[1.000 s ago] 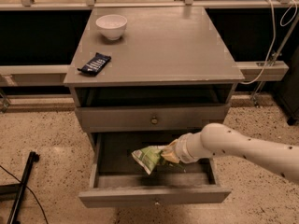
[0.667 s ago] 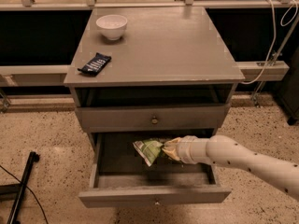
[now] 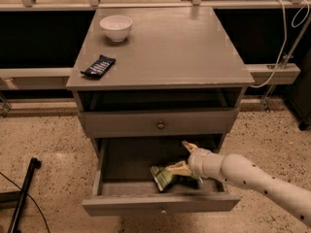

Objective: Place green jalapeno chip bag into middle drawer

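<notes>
Grey wood: the middle drawer stands pulled out beneath the brass-knobbed drawer. The green jalapeno chip bag lies inside it, near the front. The gripper is inside the drawer just beside the bag, its fingers spread apart and clasping nothing.
</notes>
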`<state>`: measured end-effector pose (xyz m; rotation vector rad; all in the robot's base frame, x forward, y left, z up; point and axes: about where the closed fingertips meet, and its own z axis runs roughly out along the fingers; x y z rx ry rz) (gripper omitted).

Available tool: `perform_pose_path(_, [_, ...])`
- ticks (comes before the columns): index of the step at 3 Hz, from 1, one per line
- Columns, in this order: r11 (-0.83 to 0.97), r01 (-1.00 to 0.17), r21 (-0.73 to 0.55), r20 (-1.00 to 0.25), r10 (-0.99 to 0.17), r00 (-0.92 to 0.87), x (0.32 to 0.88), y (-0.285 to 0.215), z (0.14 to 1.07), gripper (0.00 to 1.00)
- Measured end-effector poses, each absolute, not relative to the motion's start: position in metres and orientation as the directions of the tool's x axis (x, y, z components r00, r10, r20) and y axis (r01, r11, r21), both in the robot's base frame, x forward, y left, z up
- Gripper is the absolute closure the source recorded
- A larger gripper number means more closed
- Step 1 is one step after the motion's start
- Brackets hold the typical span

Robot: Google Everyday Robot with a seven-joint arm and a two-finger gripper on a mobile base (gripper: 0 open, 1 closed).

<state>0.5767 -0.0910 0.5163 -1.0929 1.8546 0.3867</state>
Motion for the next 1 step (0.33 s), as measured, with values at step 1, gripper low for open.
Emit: perform_pose_path(1, [0.554, -0.816, -0.166, -0.832, -0.523, -0.186, 0.5744, -0.091, 0.5131, 0.0])
